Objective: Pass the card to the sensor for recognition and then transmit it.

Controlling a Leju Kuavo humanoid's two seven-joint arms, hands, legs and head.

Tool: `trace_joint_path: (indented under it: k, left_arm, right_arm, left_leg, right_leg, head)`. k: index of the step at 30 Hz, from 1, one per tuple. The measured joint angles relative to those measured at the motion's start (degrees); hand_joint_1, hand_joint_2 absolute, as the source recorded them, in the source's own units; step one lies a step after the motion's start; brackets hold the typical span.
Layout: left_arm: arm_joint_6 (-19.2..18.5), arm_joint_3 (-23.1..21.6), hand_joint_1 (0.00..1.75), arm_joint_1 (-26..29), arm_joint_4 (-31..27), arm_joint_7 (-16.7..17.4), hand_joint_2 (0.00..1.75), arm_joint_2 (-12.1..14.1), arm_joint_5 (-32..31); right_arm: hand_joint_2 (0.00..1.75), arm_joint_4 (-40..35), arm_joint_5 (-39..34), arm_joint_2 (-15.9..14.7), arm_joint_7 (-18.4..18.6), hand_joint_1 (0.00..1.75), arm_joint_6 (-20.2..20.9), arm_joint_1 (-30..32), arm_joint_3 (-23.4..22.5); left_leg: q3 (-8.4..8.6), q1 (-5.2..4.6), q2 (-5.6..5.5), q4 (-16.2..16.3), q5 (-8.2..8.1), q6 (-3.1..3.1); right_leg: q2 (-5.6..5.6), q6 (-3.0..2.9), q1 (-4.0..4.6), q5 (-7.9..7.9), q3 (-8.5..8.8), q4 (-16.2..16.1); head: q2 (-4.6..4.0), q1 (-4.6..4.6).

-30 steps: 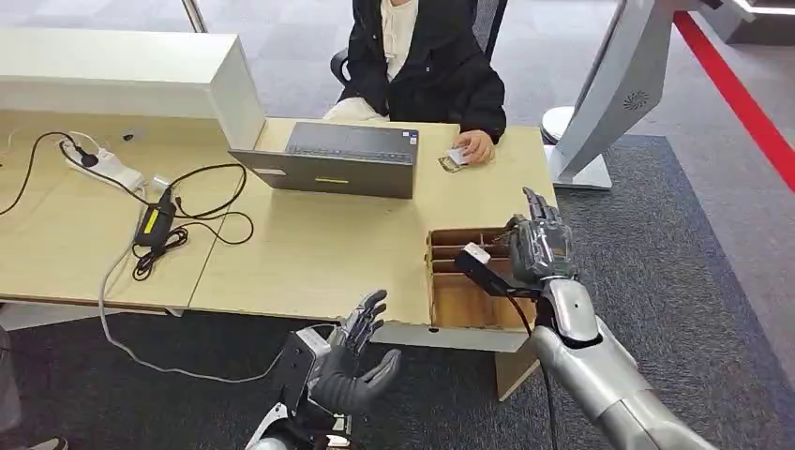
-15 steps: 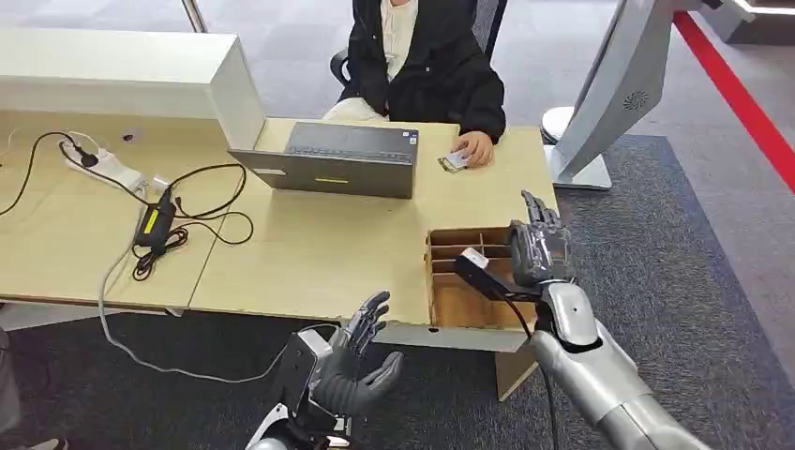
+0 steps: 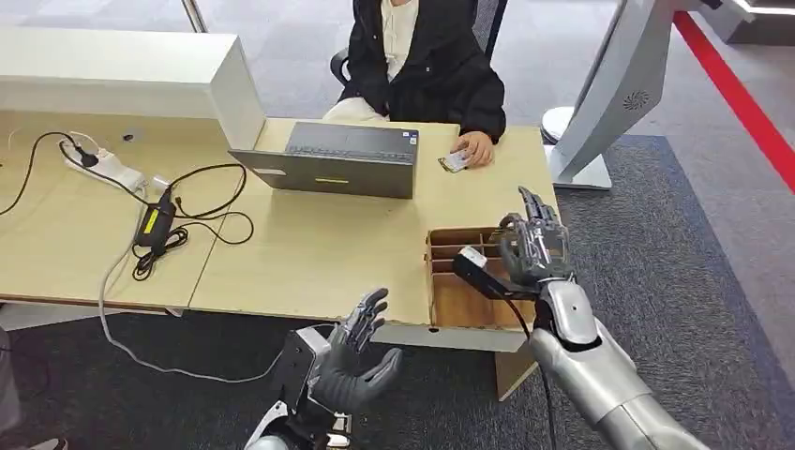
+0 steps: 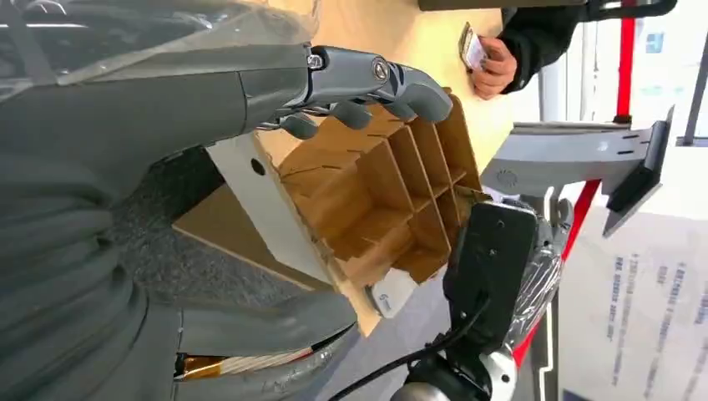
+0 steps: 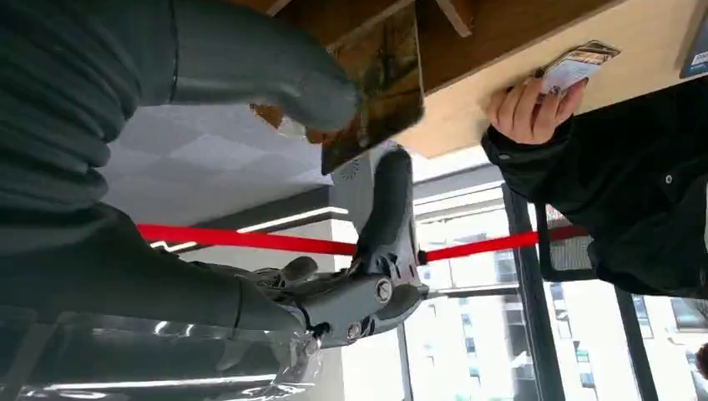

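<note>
Nearest me, my left hand [image 3: 358,356] is held above counter height, in front of the edge, palm up, fingers apart, grasping nothing. Further out to the right, my right hand [image 3: 534,246] is raised over the far side of the cardboard divider box [image 3: 459,300] at the counter's corner. In the right wrist view I see a dark, glossy card [image 5: 376,79] pressed under the thumb [image 5: 275,67], so I take that hand as pinching the card by one end, most of it sticking free. I judge the card light, thin and stiff, with a slick face that could slide out of a loose pinch; the safe hold is flat on both faces near a short edge, leaving the rest exposed for the sensor. Which object is the sensor I cannot tell. Beyond the box sits an open laptop [image 3: 328,161], cables and a power strip [image 3: 105,167] off to the left. Farthest, a seated person's hand [image 3: 476,147] rests on the counter with another small card [image 3: 454,160] under its fingers.
</note>
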Motion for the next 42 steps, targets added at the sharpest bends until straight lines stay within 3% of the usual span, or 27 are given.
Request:
trace_joint_path:
  k: [14,25,36,42]
  left_arm:
    - [-0.2,-0.4,0.0,-0.6,0.0,-0.9,1.75,0.0,0.1]
    - [-1.0,-0.4,0.0,-0.5,0.0,-1.4,1.75,0.0,-0.3]
    - [-1.7,-0.4,0.0,0.2,0.0,-0.7,1.75,0.0,-0.2]
    - [-1.6,-0.4,0.0,0.2,0.0,-0.4,1.75,0.0,-0.1]
  right_arm:
    - [1.75,-3.6,-1.0,-0.3,0.8,0.0,-3.0,-1.2,-0.1]
    - [1.75,-6.4,-0.8,-1.0,1.5,0.0,-2.4,-1.1,-0.1]
    - [1.75,-4.9,-0.6,-1.6,3.0,0.0,5.6,-1.4,0.8]
    - [1.75,-3.3,-0.7,-1.5,3.0,0.0,6.6,-1.8,1.2]
  left_leg:
    - [0.0,0.0,0.0,0.0,0.0,0.0]
    - [0.0,0.0,0.01,0.0,0.0,0.0]
    - [-0.01,0.0,-0.01,0.0,0.0,0.0]
    - [-0.01,0.0,-0.01,0.0,0.0,0.0]
  right_leg:
    - [0.0,0.0,0.0,0.0,-0.01,0.0]
    - [0.0,0.0,0.0,0.0,-0.01,0.0]
    - [0.0,0.0,0.0,0.0,0.0,0.0]
    - [0.0,0.0,0.0,0.0,0.0,0.0]
  head:
    - [0.0,0.0]
    - [0.0,0.02]
    - [0.0,0.02]
    - [0.0,0.02]
